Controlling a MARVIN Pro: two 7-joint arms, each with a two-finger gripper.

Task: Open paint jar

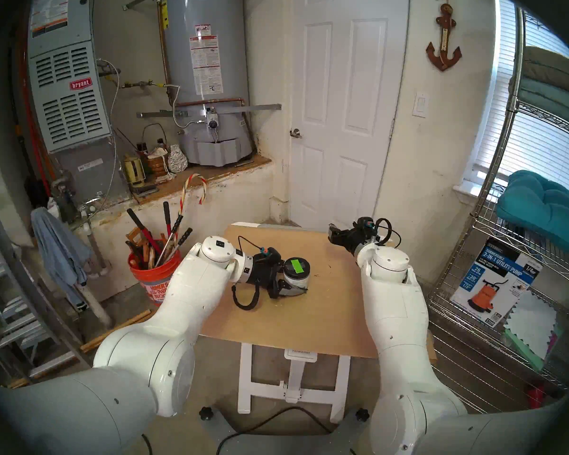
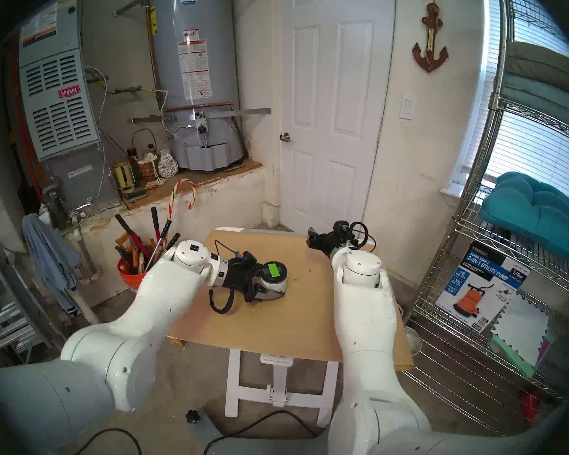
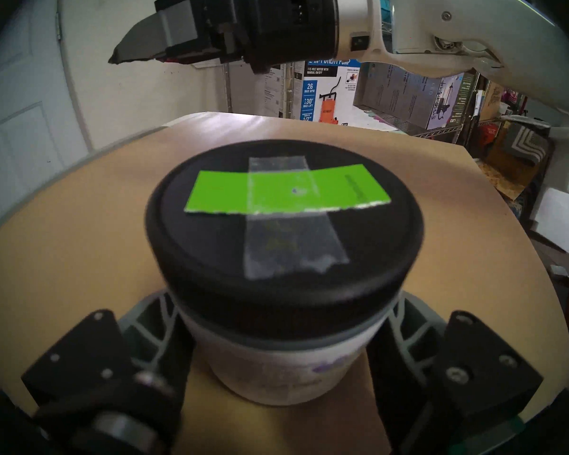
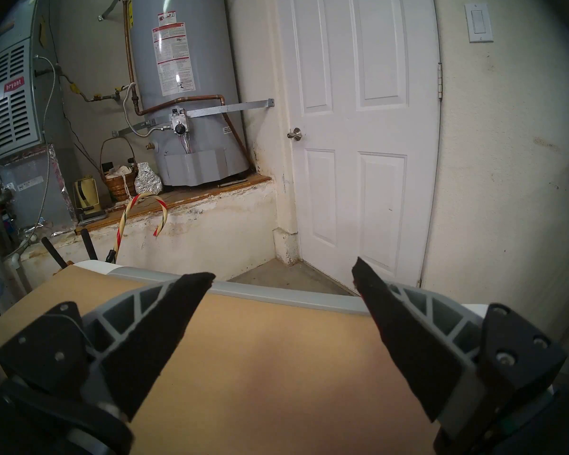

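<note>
a small tan-topped table stands before a white door and water heater. the left gripper reaches in sideways, clamped around the paint jar standing mid-table; the right gripper hovers at the far edge, jaws spread wide.

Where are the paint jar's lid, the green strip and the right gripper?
lid (image 3: 211,247): left wrist view, bare black top.
green strip (image 3: 217,195): left wrist view, left half.
right gripper (image 4: 283,277): right wrist view, between fingertips.
</note>
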